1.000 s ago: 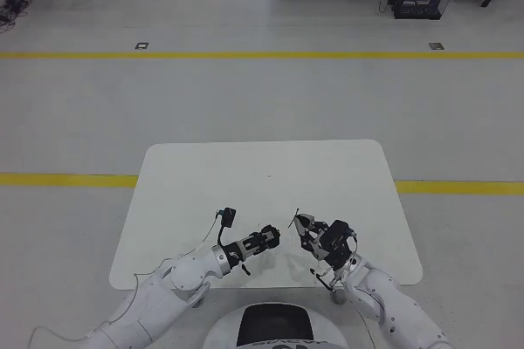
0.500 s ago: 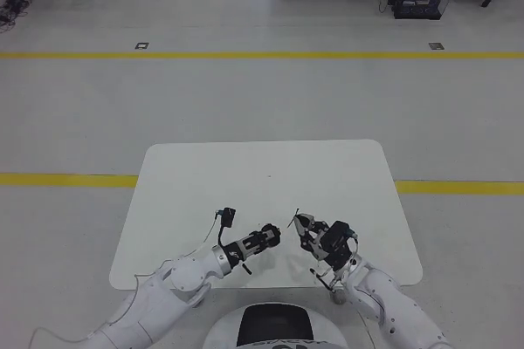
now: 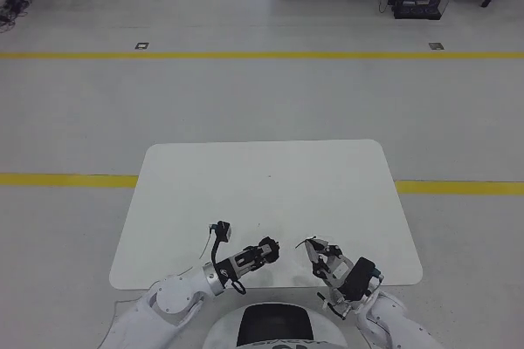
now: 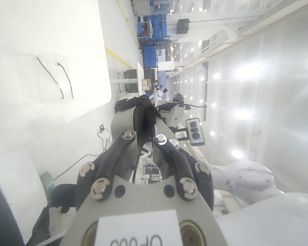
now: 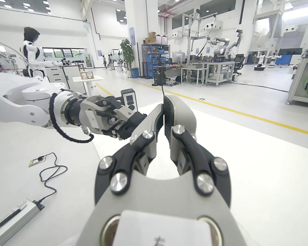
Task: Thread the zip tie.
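- Two robot arms meet over the near edge of a white table, their tips turned towards each other with a small gap between them in the top view.
- The right gripper has its two grey fingers pressed together. They pinch a thin black zip tie.
- A short length of the tie stands up beyond the fingertips, held in the air above the table rather than lying on it.
- From above, the tie shows as a fine dark sliver at the tip of the right gripper, on the side facing the other arm.
- The left gripper has its dark fingers closed narrowly against each other. Whether anything is caught between them cannot be told.
- In the right wrist view the left gripper lies level and points at the right one. Its tip is hidden behind a grey right finger, so contact with the tie cannot be judged.
- A black coiled cable loops under the left wrist.
- Yellow lines cross the pale floor beyond the table.
- A black cord runs across the floor to a long power strip.
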`<state>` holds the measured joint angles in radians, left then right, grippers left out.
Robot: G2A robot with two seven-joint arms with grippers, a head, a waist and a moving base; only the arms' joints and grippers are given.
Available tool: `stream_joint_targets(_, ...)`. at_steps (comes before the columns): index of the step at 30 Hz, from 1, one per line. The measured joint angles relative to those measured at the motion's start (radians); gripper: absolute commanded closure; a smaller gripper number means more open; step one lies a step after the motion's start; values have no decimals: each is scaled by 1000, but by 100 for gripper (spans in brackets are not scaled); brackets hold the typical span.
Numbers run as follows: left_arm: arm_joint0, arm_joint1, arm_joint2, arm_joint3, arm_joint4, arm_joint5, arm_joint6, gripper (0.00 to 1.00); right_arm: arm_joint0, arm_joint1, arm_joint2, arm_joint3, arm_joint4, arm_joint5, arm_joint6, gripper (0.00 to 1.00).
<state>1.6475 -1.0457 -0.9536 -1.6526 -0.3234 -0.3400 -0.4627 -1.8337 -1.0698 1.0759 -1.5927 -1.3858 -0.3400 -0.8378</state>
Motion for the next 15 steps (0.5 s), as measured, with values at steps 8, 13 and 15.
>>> stream_joint_targets(8, 0, -14, -4, 2, 18, 0, -19, 100, 28, 12, -22, 36, 39, 0, -43, 100)
stream_joint_targets(13, 0, -14, -4, 2, 18, 0, -19, 100, 28, 12, -22, 36, 39, 0, -42, 100)
stream_joint_targets(15, 0, -14, -4, 2, 18, 0, -19, 100, 28, 12, -22, 36, 39, 0, -42, 100)
